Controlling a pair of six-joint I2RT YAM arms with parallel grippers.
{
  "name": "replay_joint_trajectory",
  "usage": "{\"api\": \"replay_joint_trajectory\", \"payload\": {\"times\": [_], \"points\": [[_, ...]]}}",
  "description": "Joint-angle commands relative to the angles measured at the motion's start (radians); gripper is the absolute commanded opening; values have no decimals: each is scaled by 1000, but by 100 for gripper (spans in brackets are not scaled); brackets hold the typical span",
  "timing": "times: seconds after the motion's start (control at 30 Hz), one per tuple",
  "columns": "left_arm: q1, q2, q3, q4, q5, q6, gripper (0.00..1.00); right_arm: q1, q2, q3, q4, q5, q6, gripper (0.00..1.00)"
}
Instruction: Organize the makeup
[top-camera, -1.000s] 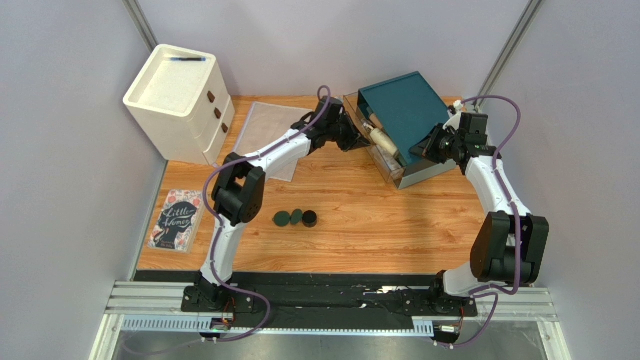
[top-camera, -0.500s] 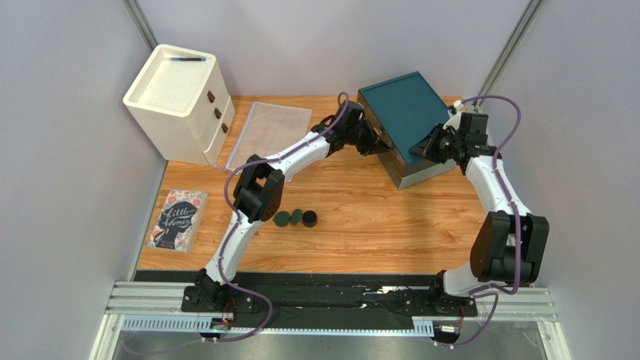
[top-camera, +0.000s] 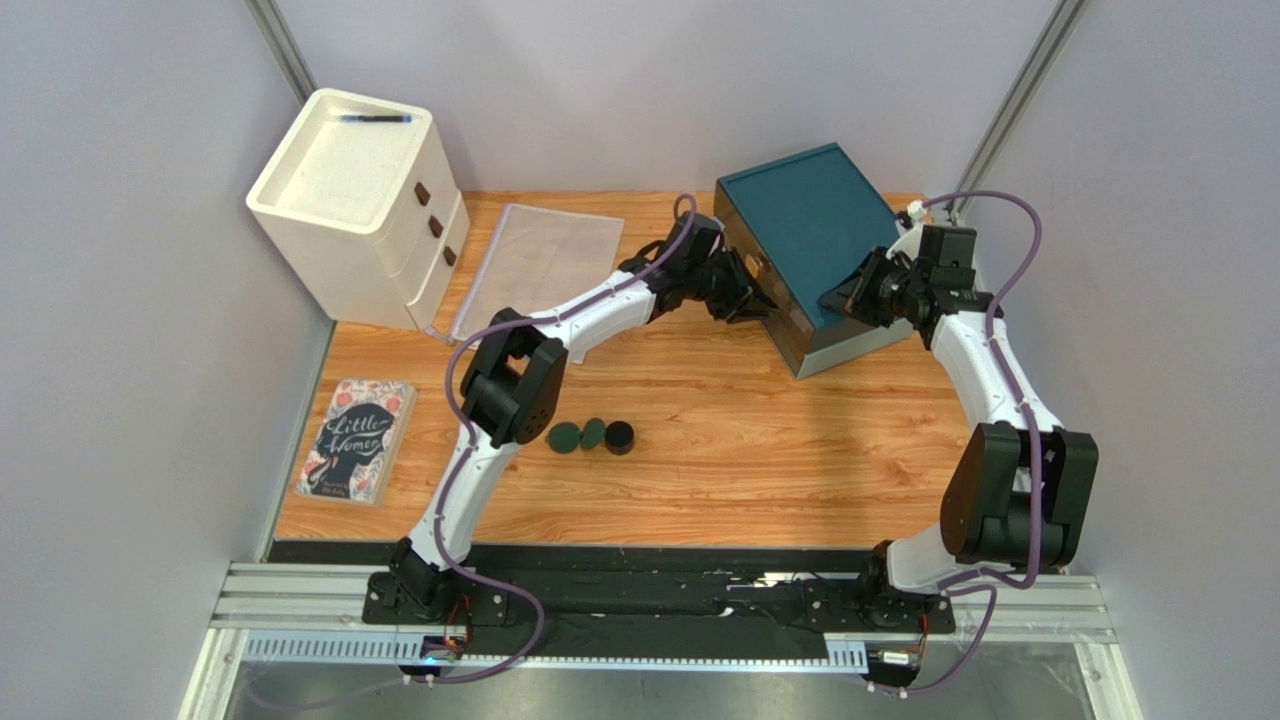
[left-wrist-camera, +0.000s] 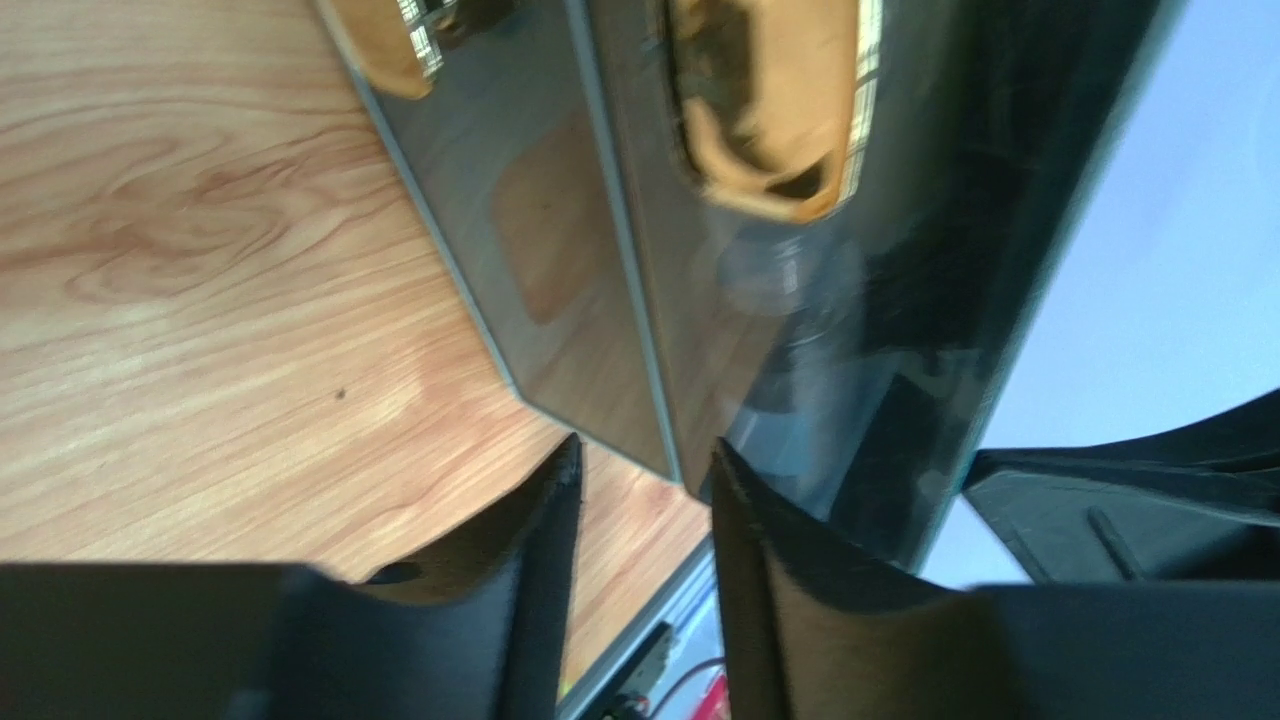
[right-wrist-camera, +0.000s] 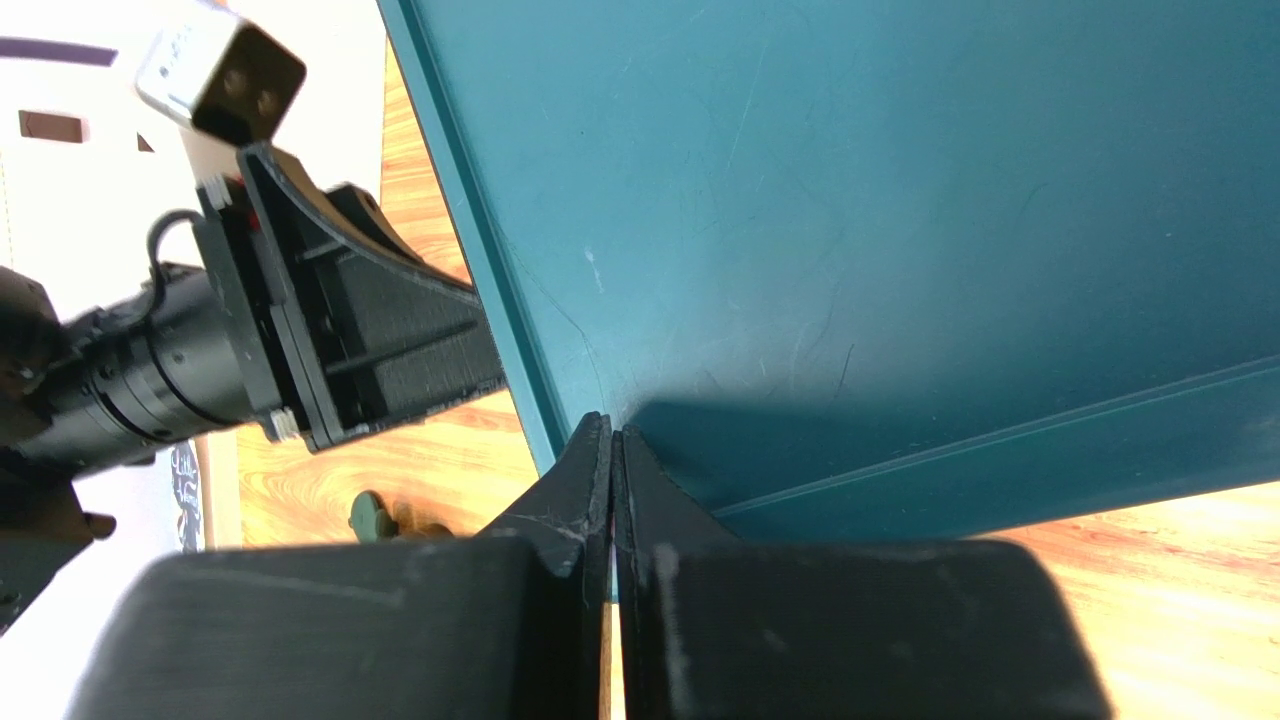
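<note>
Three dark round compacts (top-camera: 592, 437) lie in a row mid-table; one shows in the right wrist view (right-wrist-camera: 368, 515). The teal-topped box (top-camera: 804, 225) stands at the back right with its clear drawer pushed in. On the smoky drawer front (left-wrist-camera: 579, 270) I see an orange-gold handle. My left gripper (top-camera: 756, 296) (left-wrist-camera: 643, 465) is open just in front of that drawer, holding nothing. My right gripper (top-camera: 860, 297) (right-wrist-camera: 613, 435) is shut, its tips at the edge of the teal top (right-wrist-camera: 902, 225).
A white drawer unit (top-camera: 361, 188) with a pen (top-camera: 373, 116) on it stands back left. A clear pouch (top-camera: 534, 263) lies beside it. An illustrated book (top-camera: 356, 438) lies at the left edge. My left arm (right-wrist-camera: 301, 345) reaches across towards the box.
The clear drawer, pulled out with tubes showing a second ago, now sits pushed in. My left gripper went from shut to open and eased back slightly. The right arm stayed put.
</note>
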Motion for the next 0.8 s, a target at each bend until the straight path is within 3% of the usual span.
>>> {"api": "replay_joint_trajectory", "payload": {"times": [0.0,0.03,0.27,0.57,0.77], "points": [[18,-98,-40,33,-32,23,46,-13,79,-88,-243,171,-61,0],[21,-97,-37,25,-35,21,51,-12,79,-88,-243,171,-61,0],[30,-75,41,-151,-116,63,58,-13,79,-87,-244,173,-61,0],[56,-17,76,-159,-118,17,58,-22,81,-84,-246,167,-61,0],[61,69,202,-190,-107,3,56,-28,84,-84,-243,165,-60,0]]}}
